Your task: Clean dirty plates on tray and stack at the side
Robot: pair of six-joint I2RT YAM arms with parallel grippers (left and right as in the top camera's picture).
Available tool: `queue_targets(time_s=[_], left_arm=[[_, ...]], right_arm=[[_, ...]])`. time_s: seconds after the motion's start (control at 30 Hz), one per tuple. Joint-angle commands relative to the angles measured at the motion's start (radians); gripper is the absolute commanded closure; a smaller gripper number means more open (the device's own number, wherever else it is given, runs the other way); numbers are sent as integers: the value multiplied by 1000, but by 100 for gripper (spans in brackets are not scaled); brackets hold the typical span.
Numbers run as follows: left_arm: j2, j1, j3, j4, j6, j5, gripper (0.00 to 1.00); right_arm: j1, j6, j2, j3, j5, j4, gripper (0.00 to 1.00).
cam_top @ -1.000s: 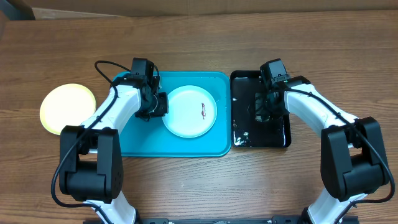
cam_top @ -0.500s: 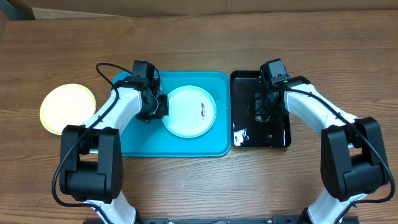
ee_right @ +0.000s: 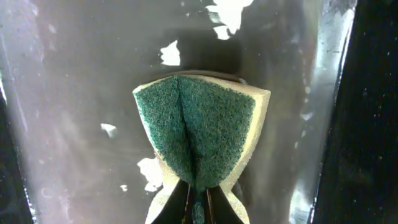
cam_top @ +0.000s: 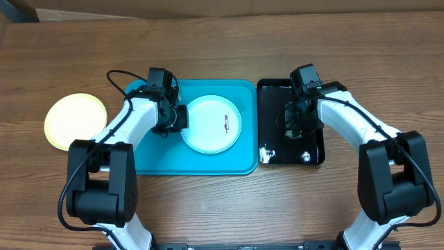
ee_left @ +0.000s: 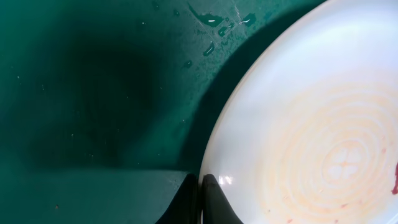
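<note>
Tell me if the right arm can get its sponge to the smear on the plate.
Probably yes. The right gripper pinches the sponge over the black tray, near the plate; the smear lies bare, and the left gripper grips only its left rim.

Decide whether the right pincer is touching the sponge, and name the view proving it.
Touching. The right wrist view shows the right pincer pinching the green sponge, creasing it between the fingertips.

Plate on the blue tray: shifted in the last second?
No. The plate keeps its spot in the middle of the tray; left pincer shut on its edge.
</note>
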Motion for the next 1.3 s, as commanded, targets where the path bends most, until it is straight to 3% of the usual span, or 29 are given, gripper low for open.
queue_targets(time_s=[0.0,0.27,0.57,0.8,0.93,0.97,1.07,1.1,1.17,1.23,1.27], left_arm=[[19,-9,-29,8,-8,0,95],[19,-9,-29,24,-23,2,91],[19,-5,-27,31,-22,0,96],[17,17,30,-55,-39,2,96],[8,19,39,-76,-99,5,96],[8,19,39,-78,-106,5,94],[8,19,39,-66,-104,-3,67],[8,19,39,-56,-104,-10,66],[8,19,39,-43,-104,-23,70],[8,19,39,-37,-105,-23,96],[8,19,39,-37,-105,-23,96]], right_arm=[[-2,-4,-3,34,-9,-3,96],[-2,-4,-3,34,-8,-3,96],[-2,-5,-3,48,-4,-6,96],[9,-18,-6,263,3,-260,96],[32,-31,-6,294,3,-297,96],[37,-31,-6,293,4,-298,96],[52,-31,-6,292,17,-294,96],[55,-31,-6,292,26,-293,96],[60,-31,-6,292,37,-289,96],[60,-16,-6,292,35,-286,96],[60,-7,-6,292,29,-288,96]])
